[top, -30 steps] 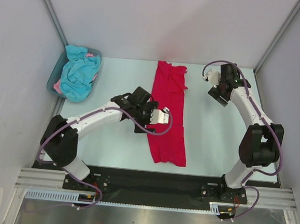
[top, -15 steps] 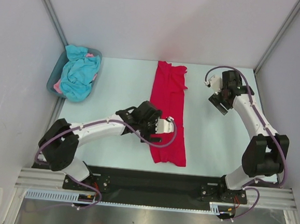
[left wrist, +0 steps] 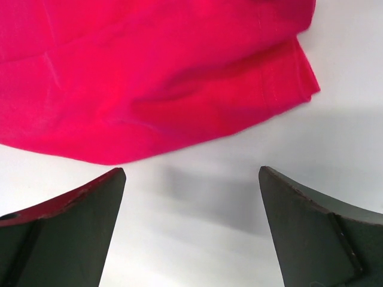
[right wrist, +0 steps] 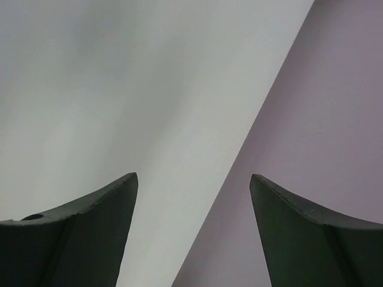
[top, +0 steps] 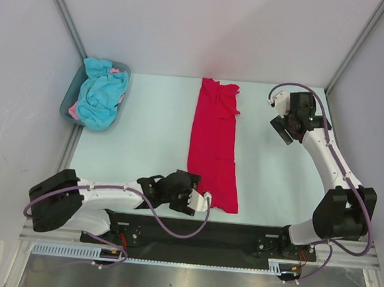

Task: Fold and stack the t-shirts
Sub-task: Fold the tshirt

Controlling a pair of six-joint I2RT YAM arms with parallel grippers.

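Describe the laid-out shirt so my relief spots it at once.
On the pale table, mid-width, a long strip runs from the far edge toward the near one: the red shirt. The other shirts, turquoise and pink, lie bunched in the tub at far left.

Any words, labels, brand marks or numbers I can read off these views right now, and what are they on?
None can be read.
The red t-shirt is plain: no print or tag shows.
The turquoise shirt bundled in the tub shows no lettering.
The left gripper and right gripper carry no marking.
Small fittings at the arm bases are too small to read.
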